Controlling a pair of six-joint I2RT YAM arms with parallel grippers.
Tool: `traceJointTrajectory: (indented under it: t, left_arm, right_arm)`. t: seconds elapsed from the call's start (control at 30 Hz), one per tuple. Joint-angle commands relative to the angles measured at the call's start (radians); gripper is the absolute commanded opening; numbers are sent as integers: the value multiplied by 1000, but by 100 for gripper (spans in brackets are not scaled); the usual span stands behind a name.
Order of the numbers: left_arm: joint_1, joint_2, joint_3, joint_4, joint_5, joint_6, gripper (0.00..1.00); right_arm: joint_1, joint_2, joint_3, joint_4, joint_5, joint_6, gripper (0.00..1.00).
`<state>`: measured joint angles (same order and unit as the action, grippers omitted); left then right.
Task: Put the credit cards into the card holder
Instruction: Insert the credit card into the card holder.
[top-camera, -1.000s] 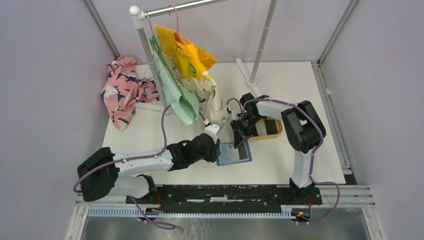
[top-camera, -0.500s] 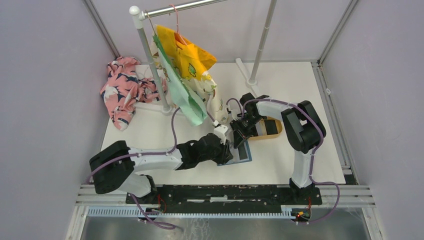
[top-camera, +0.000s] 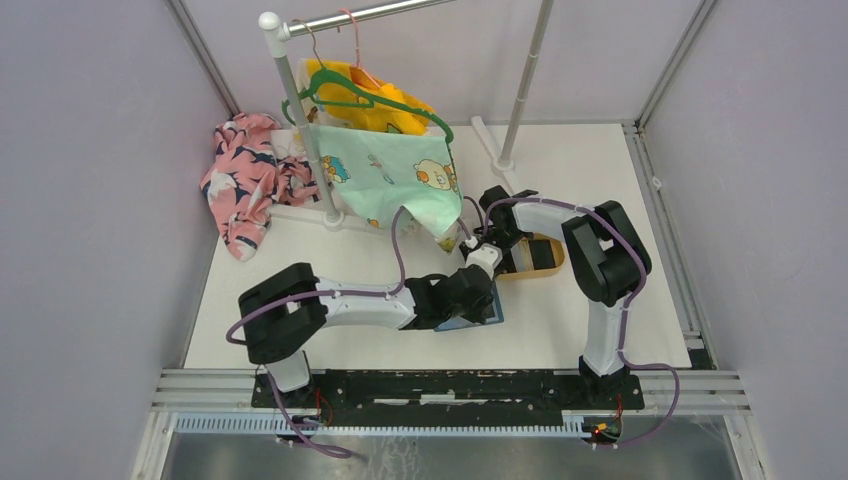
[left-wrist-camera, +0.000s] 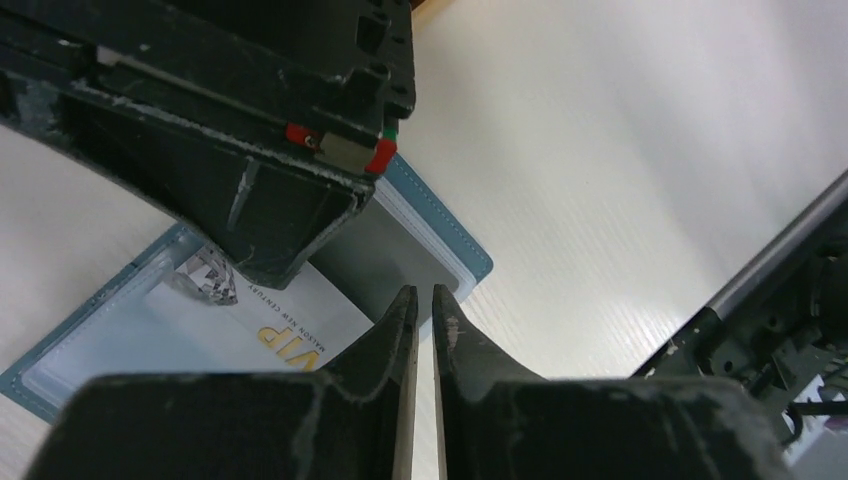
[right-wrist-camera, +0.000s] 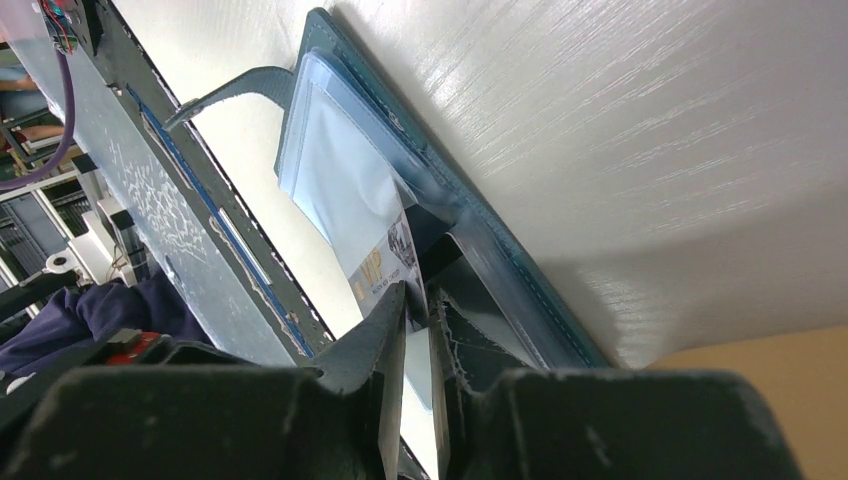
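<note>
Jaws, right gripper (right-wrist-camera: 418, 302): we find them clamped on the near end of a credit card (left-wrist-camera: 262, 322). Its thin edge runs up the slit between the fingers.
Jaws, left gripper (left-wrist-camera: 418, 296): drawn almost together, with only a hairline slit left. We see nothing between them.
Credit card: pale, with gold "VIP" lettering and a diamond picture. It runs forward from the right tips and slants down onto the card holder (left-wrist-camera: 432, 240). Its far end meets the clear sleeve (right-wrist-camera: 330, 160); in it or merely on it, we cannot tell.
Card holder: teal, lying open and flat on the white table (left-wrist-camera: 620, 150), directly beneath both pairs of jaws. The left tips sit over its grey inner pocket, close to a corner; whether they touch it we cannot tell.
Snap tab (right-wrist-camera: 225, 88): sticks out from the holder's far edge, beyond the right jaws.
Grippers together: crowded close, the right one's body just ahead of and above the left tips.
Tan tray (right-wrist-camera: 760, 400): just behind the right jaws, on the side away from the holder.
Rail (top-camera: 370, 14): well beyond both jaws, carrying a pale green printed garment (top-camera: 400, 175) with a yellow garment (top-camera: 400, 105) behind it.
Pink floral cloth (top-camera: 245, 185): heaped on the table, well apart, far off to the left of the left jaws.
</note>
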<state>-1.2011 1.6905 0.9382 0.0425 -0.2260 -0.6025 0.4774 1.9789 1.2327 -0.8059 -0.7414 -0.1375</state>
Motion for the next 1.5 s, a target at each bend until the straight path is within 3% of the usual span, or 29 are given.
traceJointTrajectory:
  t: [0.0, 0.37, 0.93, 1.47]
  left_arm:
    - [-6, 57, 95, -50, -76, -11, 15]
    - [-10, 145, 181, -161, -191, -3, 14]
    - [-12, 139, 157, -241, -327, -37, 24]
    - [-12, 90, 104, -263, -377, -46, 26]
  right_arm:
    - [13, 37, 2, 26, 63, -47, 19]
    - [14, 40, 4, 24, 52, -48, 21]
    - [16, 25, 62, -37, 28, -112, 44]
    - [15, -38, 91, -86, -5, -173, 51]
